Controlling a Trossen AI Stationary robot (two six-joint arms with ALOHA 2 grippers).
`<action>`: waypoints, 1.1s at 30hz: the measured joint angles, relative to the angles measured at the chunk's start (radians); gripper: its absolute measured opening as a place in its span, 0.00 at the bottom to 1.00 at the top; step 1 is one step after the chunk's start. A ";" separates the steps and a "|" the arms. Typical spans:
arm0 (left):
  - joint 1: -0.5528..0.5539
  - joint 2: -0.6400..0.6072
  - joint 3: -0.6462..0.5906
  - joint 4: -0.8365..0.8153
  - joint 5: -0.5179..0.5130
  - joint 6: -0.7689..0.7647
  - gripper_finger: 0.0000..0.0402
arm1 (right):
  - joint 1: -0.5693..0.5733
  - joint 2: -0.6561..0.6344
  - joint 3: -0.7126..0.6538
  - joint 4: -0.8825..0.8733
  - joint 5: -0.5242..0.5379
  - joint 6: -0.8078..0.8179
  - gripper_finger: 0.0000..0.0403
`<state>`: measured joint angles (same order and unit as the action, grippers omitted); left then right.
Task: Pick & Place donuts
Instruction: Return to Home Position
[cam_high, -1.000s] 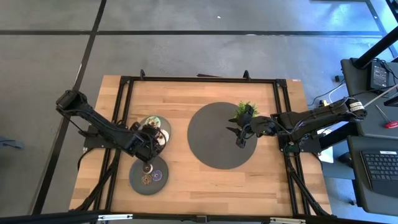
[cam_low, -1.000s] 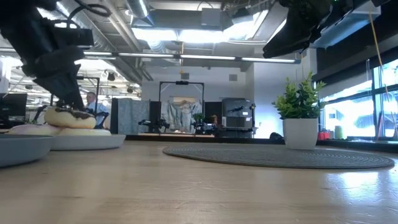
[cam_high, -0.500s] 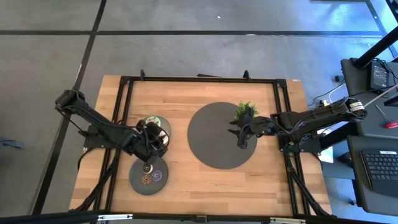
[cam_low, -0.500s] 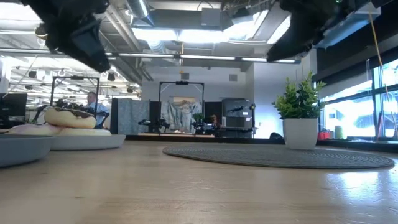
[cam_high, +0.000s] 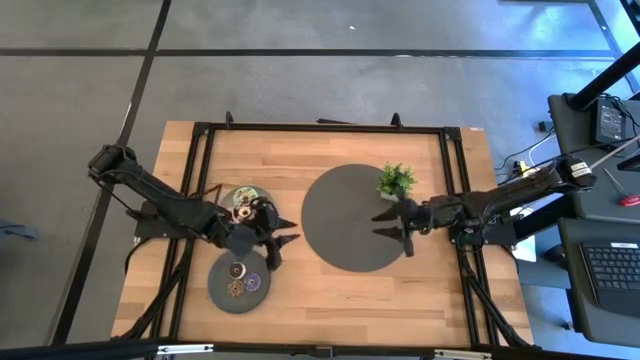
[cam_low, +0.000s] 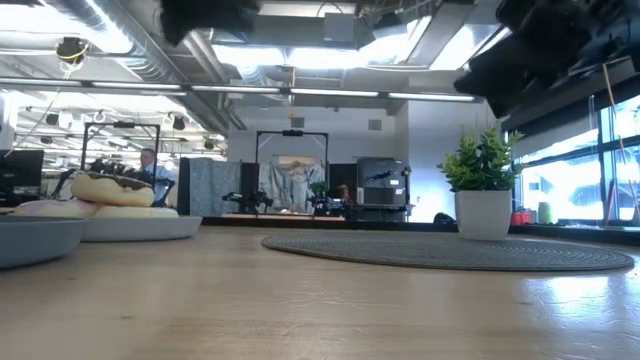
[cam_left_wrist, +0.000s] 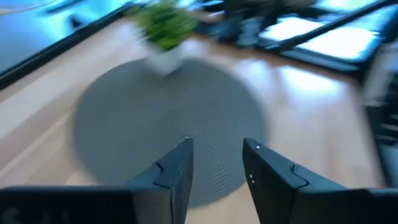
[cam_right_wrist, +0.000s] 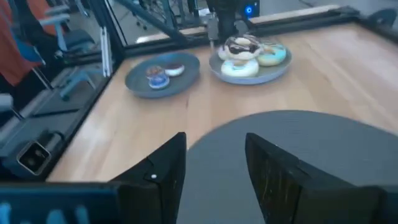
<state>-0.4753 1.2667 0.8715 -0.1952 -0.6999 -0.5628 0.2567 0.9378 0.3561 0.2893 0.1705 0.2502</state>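
Pale wooden plank worktop (cam_high: 300, 160): smooth, satin sheen, seams showing. Black metal frame (cam_high: 320, 127) around it, matt. Round dark grey mat (cam_low: 450, 252): woven, finely ribbed, matt. Dark grey round plate (cam_right_wrist: 186, 65) and light grey round plate (cam_right_wrist: 273, 73): smooth, dull. Chocolate-iced toy donut (cam_right_wrist: 239, 45): glossy topping. White plant pot (cam_low: 482, 214): smooth, faintly shiny.

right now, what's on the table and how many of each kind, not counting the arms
plates: 2, a light gray plate and a dark gray plate
big donuts: 4, as far as the pile shows, on the light gray plate
small donuts: 3, on the dark gray plate
round mat: 1
potted plant: 1
total: 11
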 joint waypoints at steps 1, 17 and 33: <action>0.012 0.000 0.000 0.053 0.051 0.051 0.34 | 0.002 -0.025 -0.004 -0.017 0.000 -0.015 0.41; 0.147 -0.411 -0.271 0.157 0.158 0.282 0.33 | 0.003 -0.269 -0.078 -0.119 -0.006 -0.102 0.41; 0.223 -0.966 -0.541 0.161 0.259 0.334 0.34 | 0.003 -0.650 -0.279 -0.040 -0.007 -0.095 0.41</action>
<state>-0.2520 0.3009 0.3309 -0.0343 -0.4413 -0.2292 0.2592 0.2874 0.0773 0.2497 0.1635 0.1557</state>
